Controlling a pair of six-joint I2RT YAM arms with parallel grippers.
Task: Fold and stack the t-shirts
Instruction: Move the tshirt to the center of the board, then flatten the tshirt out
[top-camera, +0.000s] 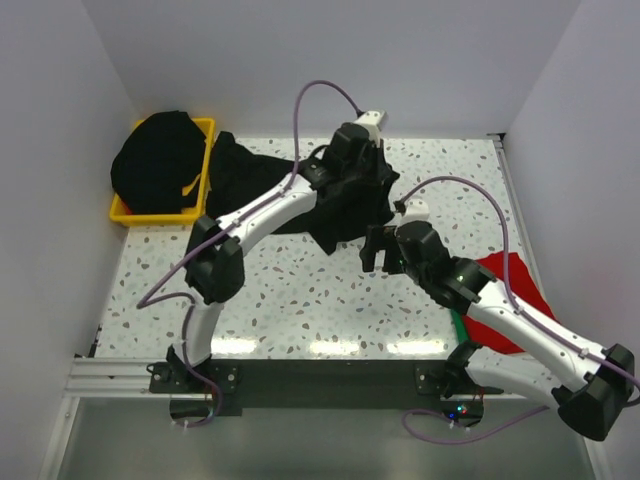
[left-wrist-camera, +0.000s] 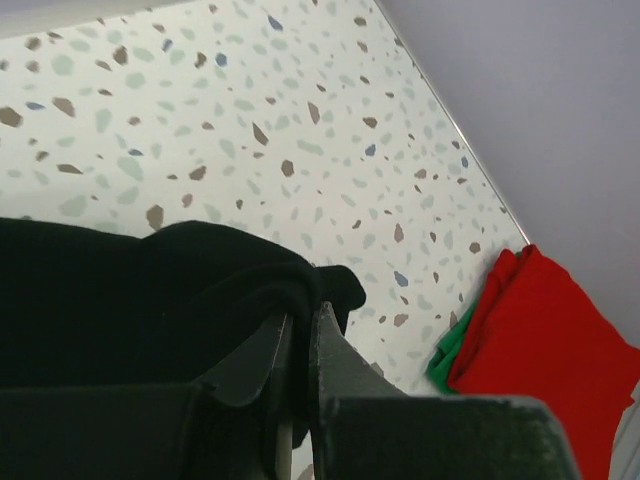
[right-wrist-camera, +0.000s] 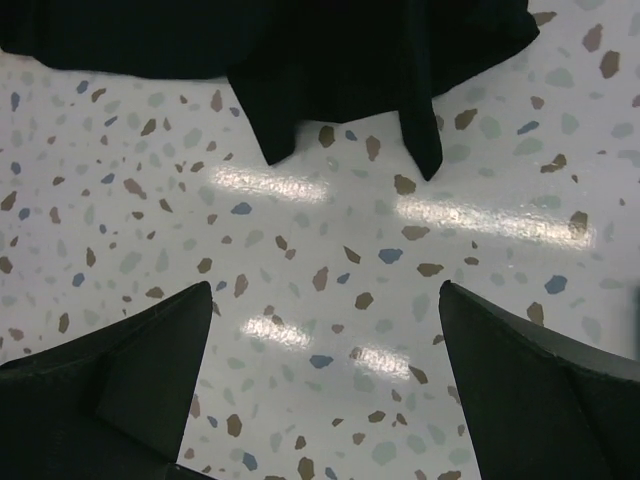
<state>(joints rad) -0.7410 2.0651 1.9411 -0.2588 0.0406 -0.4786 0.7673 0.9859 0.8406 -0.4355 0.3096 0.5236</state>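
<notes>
A black t-shirt (top-camera: 345, 205) hangs from my left gripper (top-camera: 362, 165) over the middle back of the table. In the left wrist view the left gripper (left-wrist-camera: 305, 315) is shut on a fold of that black t-shirt (left-wrist-camera: 150, 290). My right gripper (top-camera: 383, 250) is open and empty, well above the bare table just in front of the shirt's hanging edge; in the right wrist view it (right-wrist-camera: 325, 300) points at the shirt's lower corners (right-wrist-camera: 330, 60). A folded red t-shirt (top-camera: 505, 300) lies at the right, partly under the right arm, and shows in the left wrist view (left-wrist-camera: 545, 340).
A yellow bin (top-camera: 200, 205) at the back left holds a heap of black shirts (top-camera: 158, 160). More black cloth (top-camera: 240, 170) lies beside the bin. A green cloth (left-wrist-camera: 450, 355) peeks from under the red shirt. White walls close the table on three sides.
</notes>
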